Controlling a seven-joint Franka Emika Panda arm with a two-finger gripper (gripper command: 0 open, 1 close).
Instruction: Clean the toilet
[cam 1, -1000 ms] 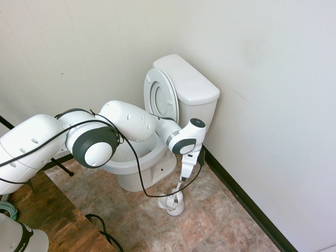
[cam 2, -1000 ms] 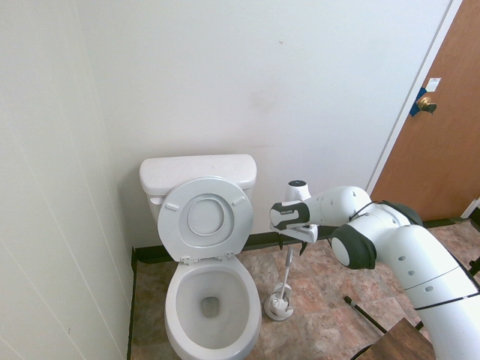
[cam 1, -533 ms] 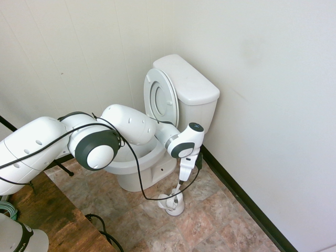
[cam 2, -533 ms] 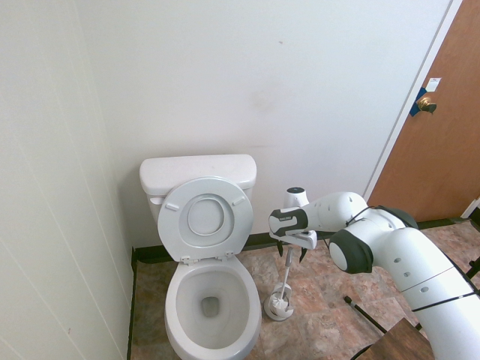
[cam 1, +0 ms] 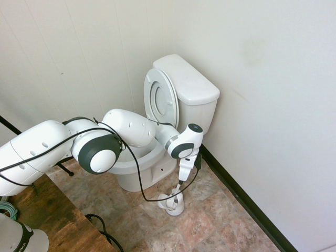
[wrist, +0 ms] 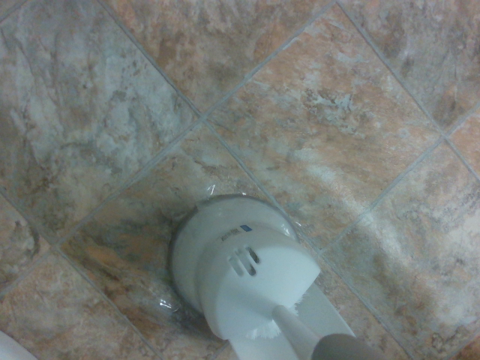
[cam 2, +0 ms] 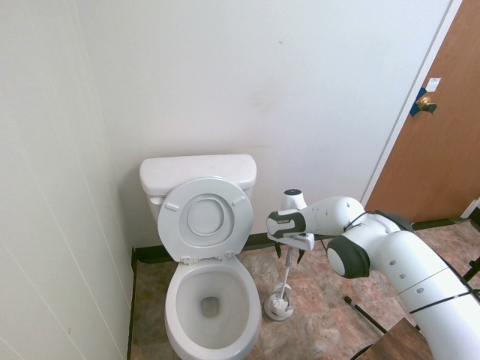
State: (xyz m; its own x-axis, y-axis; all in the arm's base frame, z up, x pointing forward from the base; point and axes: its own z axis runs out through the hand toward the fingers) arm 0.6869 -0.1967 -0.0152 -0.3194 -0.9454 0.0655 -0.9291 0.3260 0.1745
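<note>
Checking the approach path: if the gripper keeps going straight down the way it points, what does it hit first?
Most likely the toilet brush handle, which stands upright in its holder directly under the open gripper. Whether the fingers already flank its top is unclear.

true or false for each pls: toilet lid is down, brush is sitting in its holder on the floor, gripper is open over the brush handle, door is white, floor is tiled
1. The toilet has its lid down. False: lid and seat are raised against the tank.
2. The brush stands in its holder on the floor. True.
3. The gripper is open at the top of the brush handle. True.
4. The door is white. False: it is brown wood.
5. The floor is tiled. True.
</note>
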